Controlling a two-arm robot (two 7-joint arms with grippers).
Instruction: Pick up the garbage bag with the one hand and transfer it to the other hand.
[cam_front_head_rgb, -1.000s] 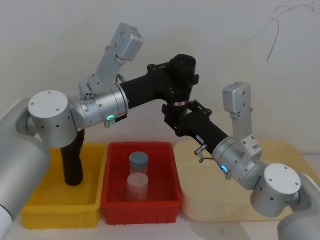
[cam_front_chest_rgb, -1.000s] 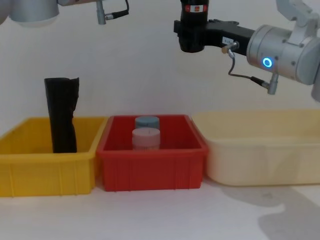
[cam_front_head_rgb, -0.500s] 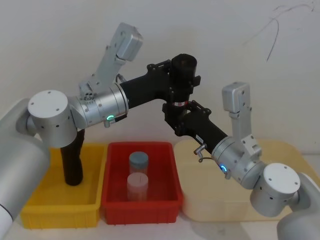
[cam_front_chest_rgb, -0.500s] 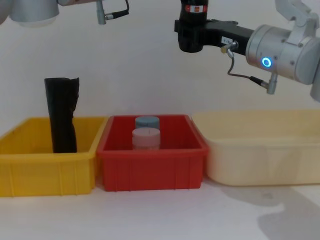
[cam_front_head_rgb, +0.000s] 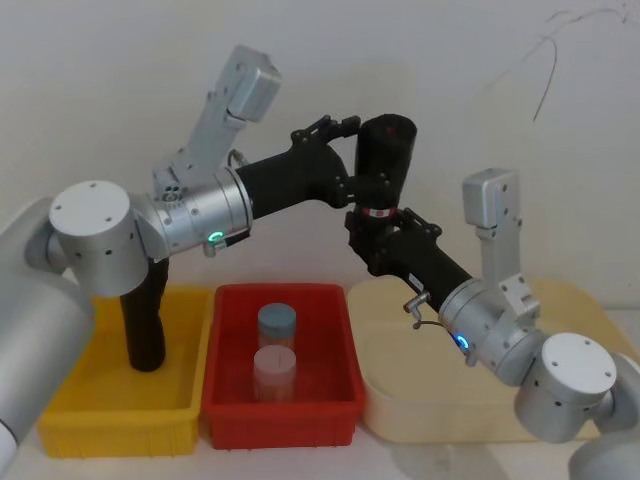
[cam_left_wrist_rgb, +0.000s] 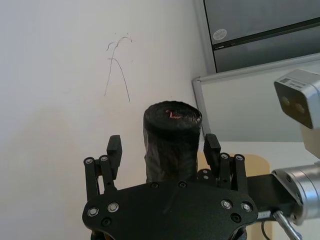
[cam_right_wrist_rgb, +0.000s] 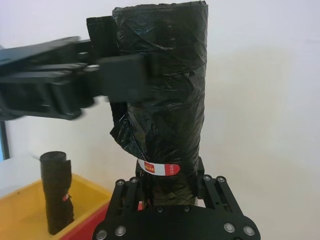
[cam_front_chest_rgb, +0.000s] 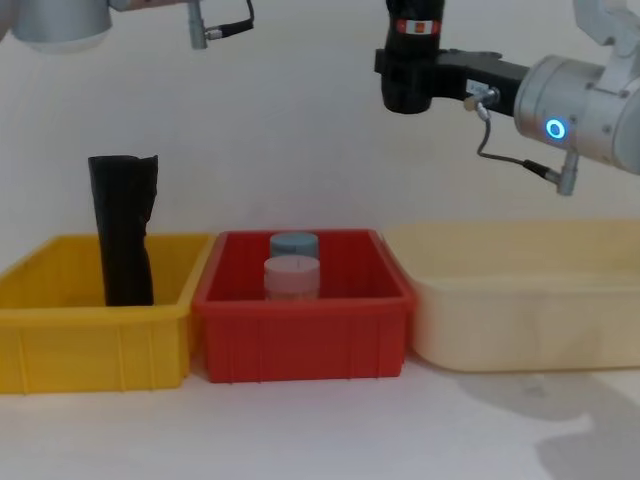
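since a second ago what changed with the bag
The left gripper opened and let go of the bag. The right gripper, shut on it by the label, carried it slightly to the robot's right. The roll in the yellow bin and the jars in the red bin stayed put.

A roll (cam_front_head_rgb: 145, 335) is standing in the left bin (cam_front_head_rgb: 110, 425). A near jar (cam_front_head_rgb: 275, 372) and a far jar (cam_front_head_rgb: 277, 323) are sitting in the middle bin (cam_front_head_rgb: 280, 420).
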